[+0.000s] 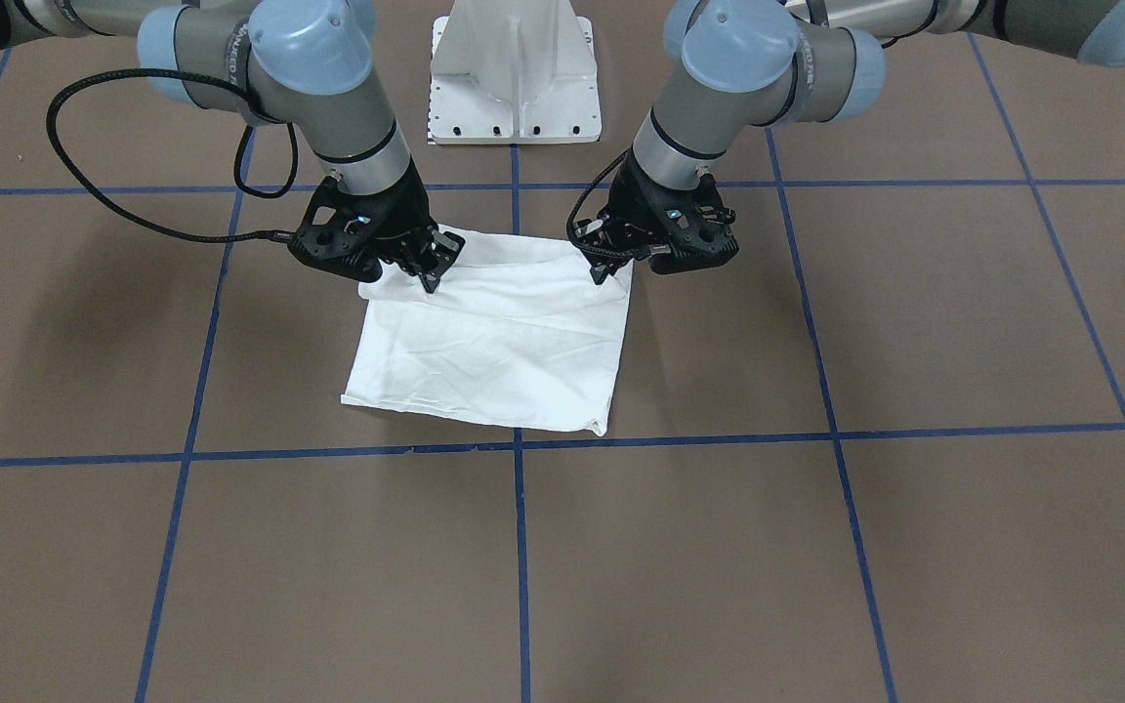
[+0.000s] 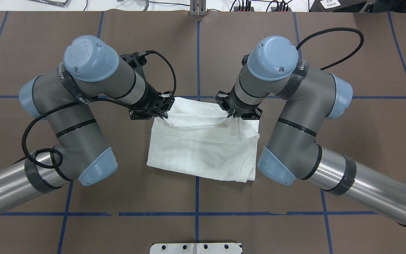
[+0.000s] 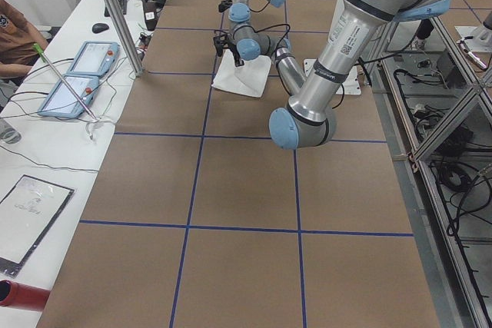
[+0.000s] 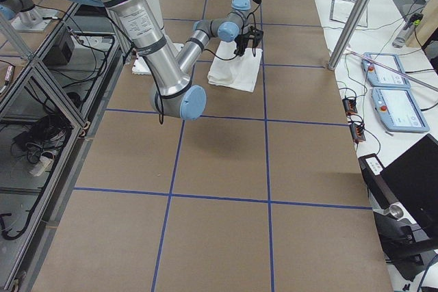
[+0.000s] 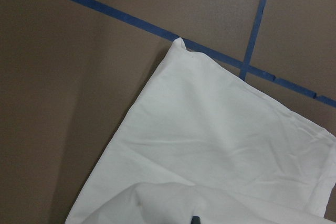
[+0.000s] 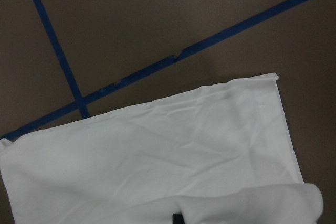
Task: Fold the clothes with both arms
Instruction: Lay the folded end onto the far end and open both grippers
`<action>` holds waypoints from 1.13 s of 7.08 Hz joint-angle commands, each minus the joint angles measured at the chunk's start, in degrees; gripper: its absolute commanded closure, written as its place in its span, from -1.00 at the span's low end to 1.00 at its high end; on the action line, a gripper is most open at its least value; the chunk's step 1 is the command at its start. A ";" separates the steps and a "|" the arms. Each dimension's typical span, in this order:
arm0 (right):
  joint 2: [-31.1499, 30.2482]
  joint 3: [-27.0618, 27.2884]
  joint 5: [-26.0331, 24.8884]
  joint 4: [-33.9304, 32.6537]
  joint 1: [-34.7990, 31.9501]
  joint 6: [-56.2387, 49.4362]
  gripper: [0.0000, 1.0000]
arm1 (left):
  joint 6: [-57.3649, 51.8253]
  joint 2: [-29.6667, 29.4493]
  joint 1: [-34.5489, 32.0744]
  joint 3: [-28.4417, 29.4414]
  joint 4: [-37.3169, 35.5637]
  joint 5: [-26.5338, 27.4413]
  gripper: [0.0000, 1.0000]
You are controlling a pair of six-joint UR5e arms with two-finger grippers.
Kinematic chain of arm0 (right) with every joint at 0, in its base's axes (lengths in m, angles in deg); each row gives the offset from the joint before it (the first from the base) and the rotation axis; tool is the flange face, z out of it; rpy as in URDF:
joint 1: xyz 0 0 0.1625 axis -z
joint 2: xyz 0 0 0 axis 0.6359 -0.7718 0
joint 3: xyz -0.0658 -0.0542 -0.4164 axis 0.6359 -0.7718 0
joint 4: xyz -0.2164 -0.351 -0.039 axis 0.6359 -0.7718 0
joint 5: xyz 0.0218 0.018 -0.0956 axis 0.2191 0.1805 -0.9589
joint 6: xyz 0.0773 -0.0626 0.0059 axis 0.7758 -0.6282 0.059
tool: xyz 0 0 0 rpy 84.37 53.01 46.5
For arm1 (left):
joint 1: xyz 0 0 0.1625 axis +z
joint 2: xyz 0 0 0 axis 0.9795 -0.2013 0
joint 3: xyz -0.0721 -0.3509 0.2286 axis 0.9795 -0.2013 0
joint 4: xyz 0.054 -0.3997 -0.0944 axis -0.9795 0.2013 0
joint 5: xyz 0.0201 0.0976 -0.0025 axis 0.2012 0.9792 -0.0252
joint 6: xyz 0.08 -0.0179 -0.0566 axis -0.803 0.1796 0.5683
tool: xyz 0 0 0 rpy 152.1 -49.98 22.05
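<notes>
The white shirt [image 2: 203, 151] lies folded into a rectangle at the middle of the brown table. It also shows in the front view as the shirt [image 1: 494, 361]. My left gripper [image 2: 163, 114] [image 1: 604, 271] is shut on one end of a raised fold of the shirt. My right gripper [image 2: 232, 114] [image 1: 429, 281] is shut on the fold's other end. Both hold the fold a little above the flat layer. In the wrist views the flat shirt [image 5: 210, 124] [image 6: 157, 145] reaches to a blue tape line, and the held fold fills the bottom edge. No print or collar shows.
The white pedestal base [image 1: 514, 88] stands behind the shirt on the robot's side. Blue tape lines [image 2: 196, 60] divide the brown table into squares. A side bench with control pendants [image 3: 77, 74] and a seated person [image 3: 11, 36] lies beyond the table's far edge.
</notes>
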 commanded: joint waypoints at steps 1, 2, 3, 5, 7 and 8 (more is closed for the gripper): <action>0.54 -2.77 0.59 0.01 -1.26 -1.36 1.00 | 1.58 -3.03 -0.30 7.16 4.46 0.18 1.00; 2.98 -5.74 0.59 0.01 -1.35 -1.88 1.00 | 1.50 -3.04 -1.09 8.05 4.91 0.26 1.00; 4.13 -8.03 0.59 0.10 -1.35 -2.06 1.00 | 1.41 -2.95 -1.71 8.49 4.91 0.27 1.00; 4.06 -8.32 0.59 0.01 -1.43 -2.06 1.00 | 1.15 -3.21 -2.15 9.81 5.44 0.27 1.00; 4.06 -8.32 0.85 0.10 -2.31 -1.98 1.00 | 1.41 -3.30 -2.15 9.91 5.53 0.27 1.00; 4.06 -8.49 0.68 0.01 -2.31 -1.98 -0.95 | 1.41 -3.39 -2.15 9.99 6.23 0.35 -0.62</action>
